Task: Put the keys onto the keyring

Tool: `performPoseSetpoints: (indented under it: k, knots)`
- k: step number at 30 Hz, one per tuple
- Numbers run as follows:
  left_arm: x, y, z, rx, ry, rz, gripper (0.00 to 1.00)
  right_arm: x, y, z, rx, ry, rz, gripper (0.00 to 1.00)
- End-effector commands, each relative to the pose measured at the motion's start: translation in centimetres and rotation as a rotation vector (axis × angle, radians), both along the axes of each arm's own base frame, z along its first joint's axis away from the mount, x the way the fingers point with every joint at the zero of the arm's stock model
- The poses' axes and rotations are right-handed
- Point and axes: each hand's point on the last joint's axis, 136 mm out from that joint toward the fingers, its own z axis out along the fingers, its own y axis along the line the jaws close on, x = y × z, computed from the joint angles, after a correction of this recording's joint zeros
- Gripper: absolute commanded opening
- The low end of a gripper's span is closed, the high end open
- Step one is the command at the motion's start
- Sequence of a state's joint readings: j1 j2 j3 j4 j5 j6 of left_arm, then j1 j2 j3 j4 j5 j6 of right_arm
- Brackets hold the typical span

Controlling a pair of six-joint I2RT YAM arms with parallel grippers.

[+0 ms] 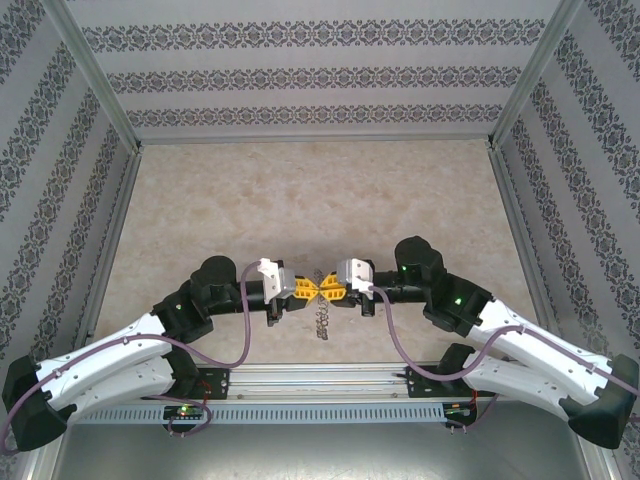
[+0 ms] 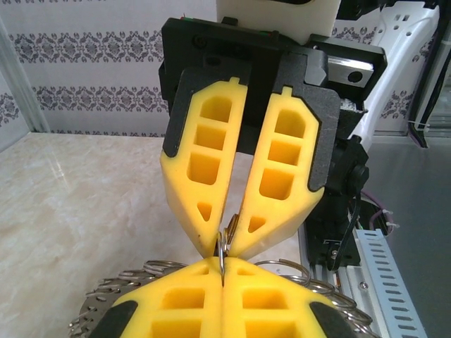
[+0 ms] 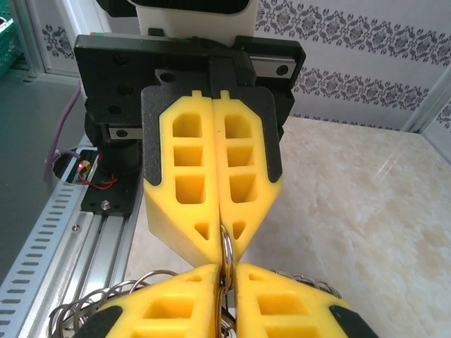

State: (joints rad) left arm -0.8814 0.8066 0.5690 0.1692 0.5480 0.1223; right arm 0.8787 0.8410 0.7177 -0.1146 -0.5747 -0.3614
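Note:
My two grippers meet tip to tip above the table's near half. The left gripper (image 1: pixel 312 290) (image 2: pixel 223 266) is shut on a thin wire loop (image 2: pixel 223 248) of the keyring. The right gripper (image 1: pixel 331 290) (image 3: pixel 227 273) pinches the same loop (image 3: pixel 226 246) from the other side, its jaws a narrow slit apart around the wire. The keyring (image 1: pixel 322 320), a grey ring fringed with small wire loops (image 2: pixel 106 292) (image 3: pixel 95 303), hangs below both grippers. The keys are hidden.
Bare marbled tabletop (image 1: pixel 300 200) stretches behind the grippers to patterned walls. A slotted metal rail (image 1: pixel 320 380) runs along the near edge under the arms, with cables (image 1: pixel 245 330) looping from each wrist.

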Motion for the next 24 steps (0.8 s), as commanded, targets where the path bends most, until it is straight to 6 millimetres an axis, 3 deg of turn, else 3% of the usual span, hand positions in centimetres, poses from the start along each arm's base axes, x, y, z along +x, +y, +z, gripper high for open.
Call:
performPoseSetpoints:
  k: [1,6,9,10,14,17,19,24]
  knots:
    - [-0.3,0.1,3.1,-0.101,-0.063,-0.025,0.00,-0.7,0.0,0.8,0.046,0.003,0.035,0.14]
    - [-0.8,0.3,3.6,-0.128,-0.069,-0.035,0.00,-0.5,0.1,0.7,0.041,0.007,0.027,0.14]
    - [-0.8,0.3,3.5,-0.122,-0.065,-0.034,0.00,-0.3,0.2,0.7,0.040,0.003,0.026,0.05]
    - [-0.6,0.3,3.3,-0.110,-0.062,-0.028,0.00,-0.2,0.3,0.8,0.039,-0.001,0.023,0.00]
    - [0.5,0.5,2.2,-0.035,-0.048,0.031,0.00,0.9,0.2,0.6,0.004,-0.023,-0.029,0.00]
    - [1.5,0.6,1.0,0.059,-0.032,0.076,0.13,1.8,0.0,0.6,-0.015,-0.055,-0.073,0.00]
    - [2.1,0.6,0.2,0.116,-0.021,0.100,0.16,2.2,0.0,0.5,-0.027,-0.069,-0.096,0.00]
    - [3.0,0.4,-0.8,0.190,-0.012,0.121,0.15,2.8,0.3,-0.1,-0.083,-0.091,-0.121,0.00]
